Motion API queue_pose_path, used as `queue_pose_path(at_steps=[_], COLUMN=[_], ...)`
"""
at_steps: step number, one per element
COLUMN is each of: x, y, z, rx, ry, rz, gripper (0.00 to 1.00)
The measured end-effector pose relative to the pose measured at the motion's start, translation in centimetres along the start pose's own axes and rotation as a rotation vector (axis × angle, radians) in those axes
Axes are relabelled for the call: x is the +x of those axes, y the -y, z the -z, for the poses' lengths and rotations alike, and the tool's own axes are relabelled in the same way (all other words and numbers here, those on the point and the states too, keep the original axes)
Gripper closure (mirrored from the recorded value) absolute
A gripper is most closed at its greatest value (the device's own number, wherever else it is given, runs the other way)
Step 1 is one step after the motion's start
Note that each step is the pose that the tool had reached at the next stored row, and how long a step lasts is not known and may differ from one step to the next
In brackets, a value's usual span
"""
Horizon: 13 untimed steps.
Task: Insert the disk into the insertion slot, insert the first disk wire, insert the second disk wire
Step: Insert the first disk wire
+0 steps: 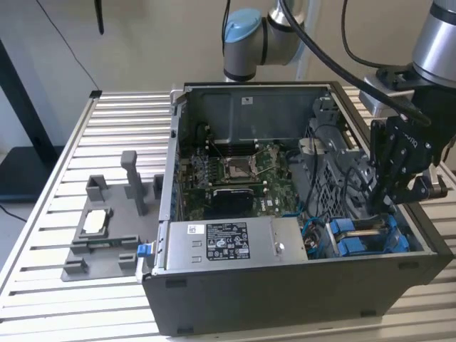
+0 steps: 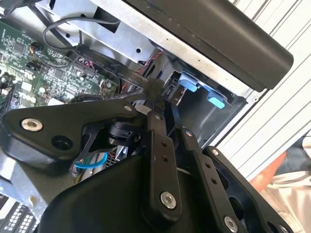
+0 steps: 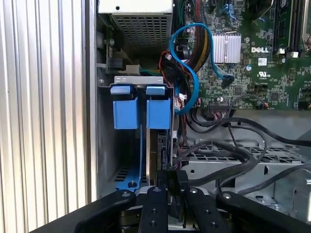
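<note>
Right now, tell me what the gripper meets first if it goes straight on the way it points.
Probably the disk in its blue carrier, just ahead of the gripper and the black plug it holds; depth is unclear.

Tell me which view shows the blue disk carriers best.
The first wrist view: both blue carriers sit side by side, unobstructed. The exterior view shows them partly, in the case's corner; the second wrist view catches their tabs.

Colour rundown: the disk [image 3: 159, 112] has a bright blue carrier, with a blue cable [image 3: 192, 25] looping nearby. Green speckled motherboard [image 1: 242, 178], matte black gripper [image 3: 171, 178], dark grey case [image 1: 285, 292], silvery ribbed counter [image 1: 71, 299], plain grey fixture [image 1: 100, 239].
</note>
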<state>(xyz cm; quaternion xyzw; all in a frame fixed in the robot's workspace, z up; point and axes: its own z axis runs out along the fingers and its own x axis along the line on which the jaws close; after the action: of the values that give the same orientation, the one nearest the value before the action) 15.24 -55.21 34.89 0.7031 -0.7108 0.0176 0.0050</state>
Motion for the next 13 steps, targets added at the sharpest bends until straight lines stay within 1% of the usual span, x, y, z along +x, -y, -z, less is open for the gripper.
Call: queue_pose_path(at_steps=[13], x=[0.25], y=[0.11], z=[-0.59], rx=[-0.0001], ry=[-0.0069], rz=[-0.008], gripper=[0.81])
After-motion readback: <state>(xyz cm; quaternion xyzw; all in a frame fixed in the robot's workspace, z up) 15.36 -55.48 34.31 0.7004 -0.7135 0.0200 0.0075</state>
